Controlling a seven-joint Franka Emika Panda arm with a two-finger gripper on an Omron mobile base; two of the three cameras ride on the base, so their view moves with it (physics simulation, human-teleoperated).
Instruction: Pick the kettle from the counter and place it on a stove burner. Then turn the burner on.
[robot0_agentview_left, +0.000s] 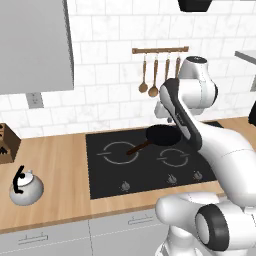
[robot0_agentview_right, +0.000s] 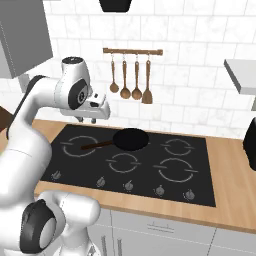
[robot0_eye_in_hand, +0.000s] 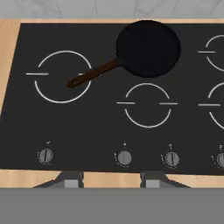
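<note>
A: One kettle (robot0_agentview_left: 26, 187), silver-white, black arched handle, black lid knob. Location?

B: Upright on the table (robot0_agentview_left: 60, 170), far left, well apart from the black glass cooktop (robot0_agentview_left: 107, 182). Nothing touches it.

A: Item two, the claw (robot0_eye_in_hand: 111, 179).

B: Raised above the cooktop, near its back edge in the right base view (robot0_agentview_right: 89, 119). In the hand view its two tips stand apart with a plain gap between them, near the front edge of the table. Nothing is between them; it holds nothing and touches nothing.

A: Cooktop contents?

B: One black frying pan (robot0_eye_in_hand: 148, 42) toward the back, its brown handle (robot0_eye_in_hand: 92, 73) reaching over the large left ring (robot0_eye_in_hand: 63, 76). One smaller ring, the stove burner (robot0_eye_in_hand: 147, 105), just in front of the pan, bare. A row of round knobs (robot0_eye_in_hand: 124, 158) along the front edge.

A: Wall?

B: One wooden rail with four hanging wooden utensils (robot0_agentview_right: 131, 75) on white tile.
</note>
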